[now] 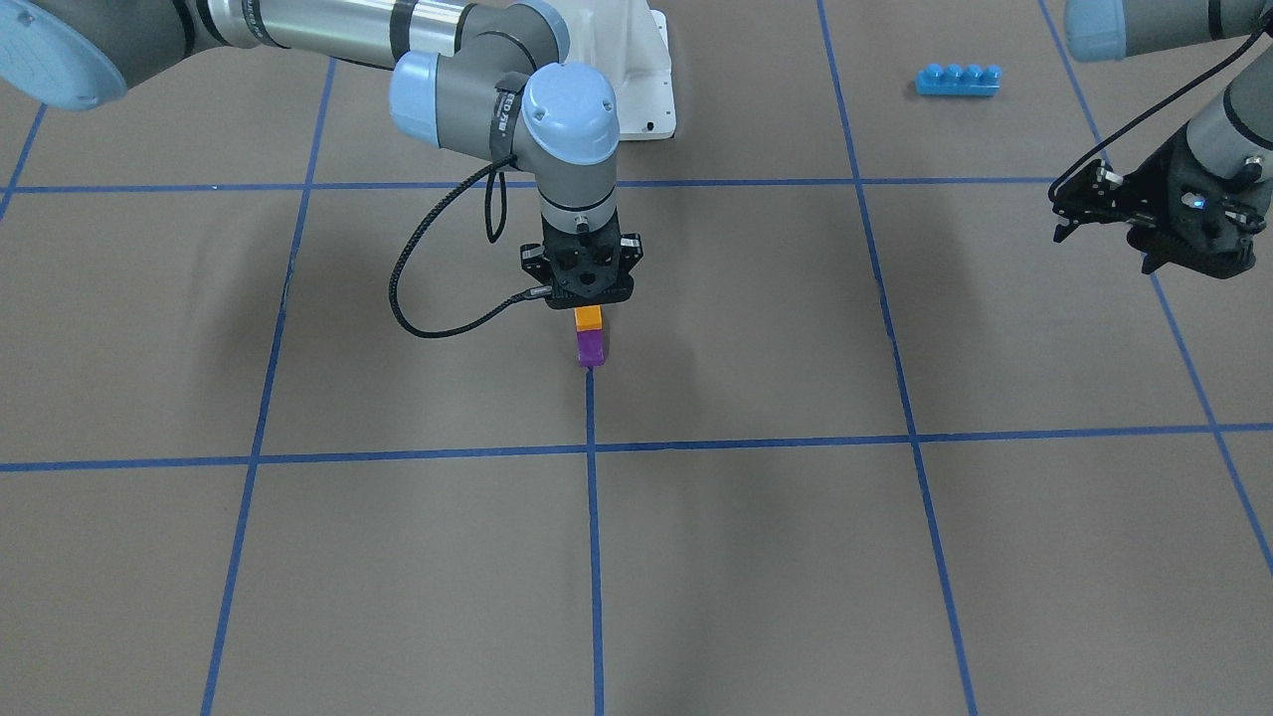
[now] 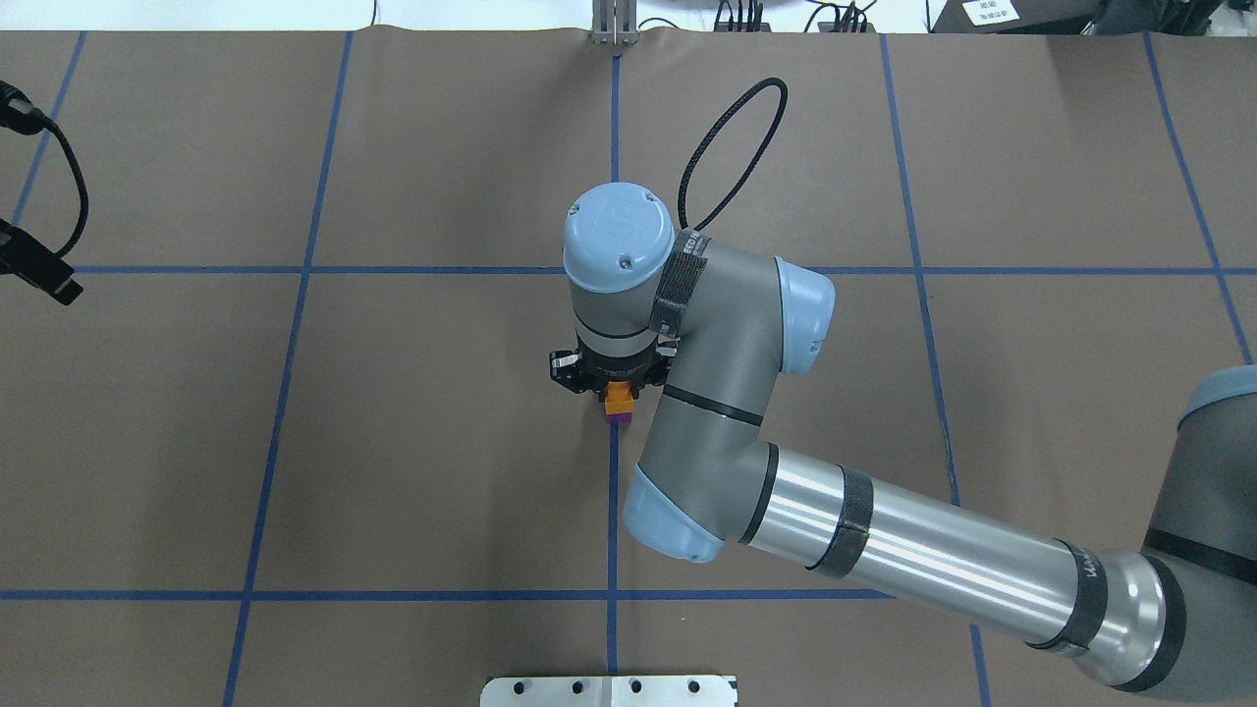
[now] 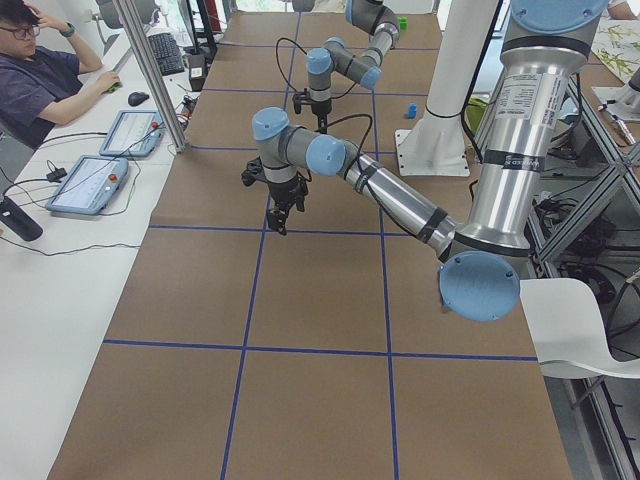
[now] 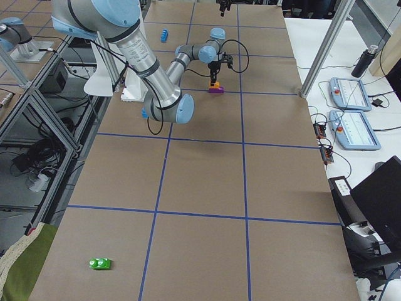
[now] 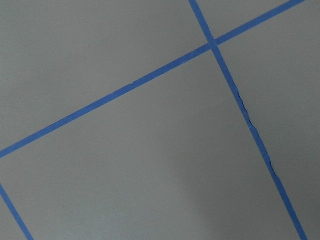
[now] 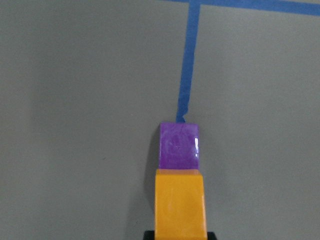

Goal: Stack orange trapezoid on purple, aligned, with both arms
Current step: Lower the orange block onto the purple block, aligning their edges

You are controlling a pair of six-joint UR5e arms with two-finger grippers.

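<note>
The orange trapezoid [image 1: 588, 317] rests on top of the purple block [image 1: 590, 348], which stands on the table at the end of a blue tape line. My right gripper [image 1: 589, 303] points straight down and is shut on the orange block from above. In the right wrist view the orange block [image 6: 180, 202] lies in line with the purple one [image 6: 178, 146], with their side edges matching. The overhead view shows the orange block [image 2: 619, 397] and a sliver of purple [image 2: 620, 419] under the right wrist. My left gripper [image 1: 1060, 216] hovers open and empty far off to the side.
A long blue four-stud brick [image 1: 958, 80] lies near the white base pedestal [image 1: 651, 89]. A green block [image 4: 100, 264] lies at the table's far end. A small blue block [image 3: 410, 111] sits by the pedestal. An operator [image 3: 40, 80] sits beside the table.
</note>
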